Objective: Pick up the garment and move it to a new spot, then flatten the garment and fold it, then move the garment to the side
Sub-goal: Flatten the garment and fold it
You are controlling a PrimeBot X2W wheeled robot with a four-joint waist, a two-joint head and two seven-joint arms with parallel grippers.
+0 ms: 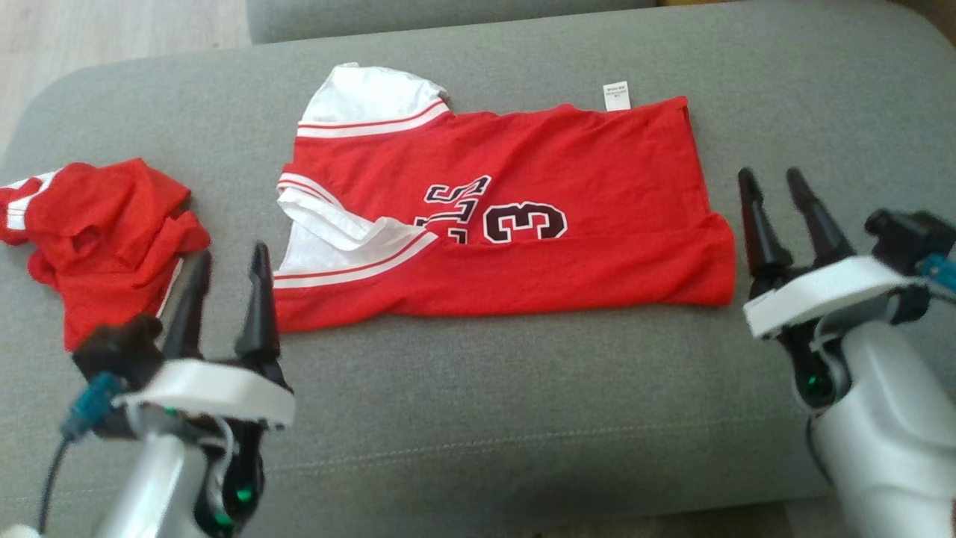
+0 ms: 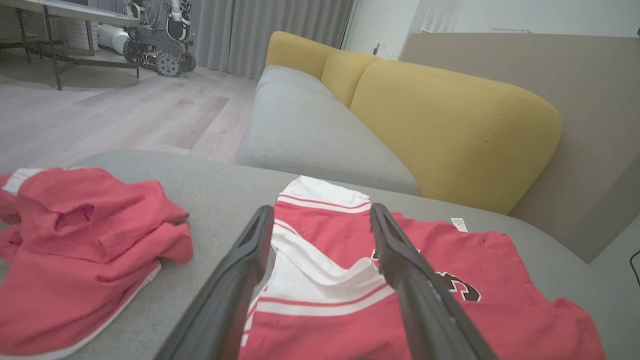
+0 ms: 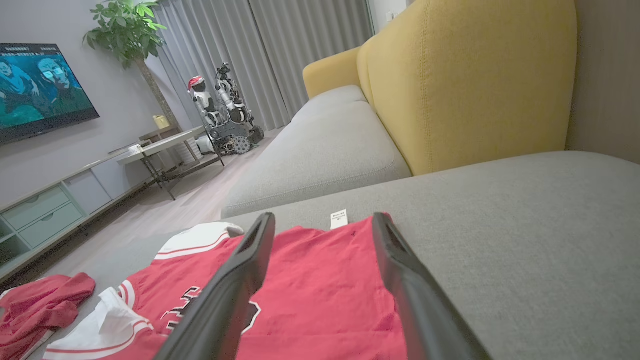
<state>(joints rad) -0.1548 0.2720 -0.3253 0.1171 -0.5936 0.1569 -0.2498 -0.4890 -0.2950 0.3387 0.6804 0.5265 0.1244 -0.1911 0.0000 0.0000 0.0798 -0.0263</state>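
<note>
garment (image 1: 538, 254): red jersey with white sleeves. it lies spread out and quite flat near the middle of the grey cushion (image 1: 478, 418), neck side to the robot's left and hem to its right.
print: dark number 3 (image 1: 525, 222) and some letters with white outline, on the upper face of the garment.
sleeves: the far sleeve (image 1: 370, 97) lies flat at the far left corner. the near sleeve (image 1: 343, 239) is turned over onto the red body, with some wrinkles.
white tag (image 1: 617, 95): sticks out from the far edge of the garment onto the cushion.
left gripper (image 1: 230, 254): near the front left corner of the garment, between it and the crumpled red cloth (image 1: 104, 239). its two fingers stand apart and hold nothing. whether the tips touch the fabric, i cannot tell.
right gripper (image 1: 769, 175): just beside the right edge of the garment, over bare cushion. its fingers are apart, with nothing between them.
crumpled red cloth: bunched heap with white stripes, at the left end of the cushion, apart from the garment.
background: yellow backrest (image 2: 450, 115) and a second grey seat behind the cushion, wooden floor, grey curtains.
</note>
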